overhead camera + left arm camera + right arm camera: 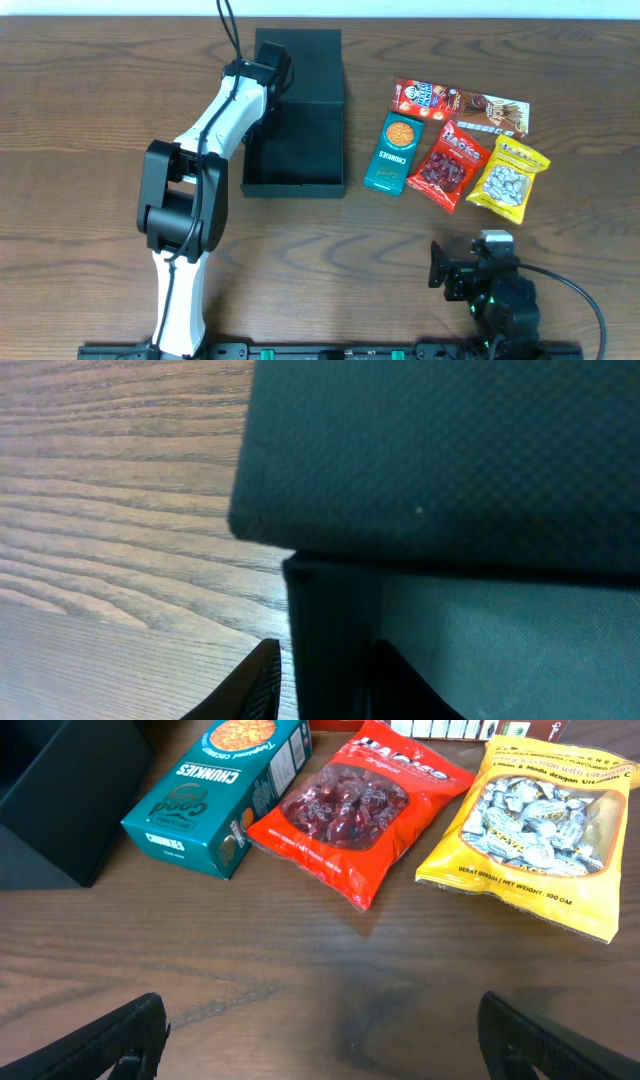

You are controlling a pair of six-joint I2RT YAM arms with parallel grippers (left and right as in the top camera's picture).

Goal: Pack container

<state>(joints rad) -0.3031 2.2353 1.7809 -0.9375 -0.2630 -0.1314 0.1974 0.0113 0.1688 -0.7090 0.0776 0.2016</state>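
The container, a matte black shallow square box, is seen lying on the wooden table with its hinged lid folded back flat on the far side of the tray. At the container's left wall, near the hinge, the left gripper is lowered. In the left wrist view one of its fingers is seen outside that wall with a thin strip of table showing between them, while a dark shape inside the wall is taken to be the other finger. The jaws are thus set astride the wall, but whether it is pinched cannot be told. To the right of the container, near but not touching it, a teal Good Chunkies carton is laid. Beyond it a red pouch of dark red pieces and a yellow pouch of pale pieces are placed side by side, edges overlapping slightly. A flat packet printed red and brown is placed behind these three. Well to the right of the container and nearer the front edge, the right gripper is held low over bare wood, its jaws spread wide with nothing between them.
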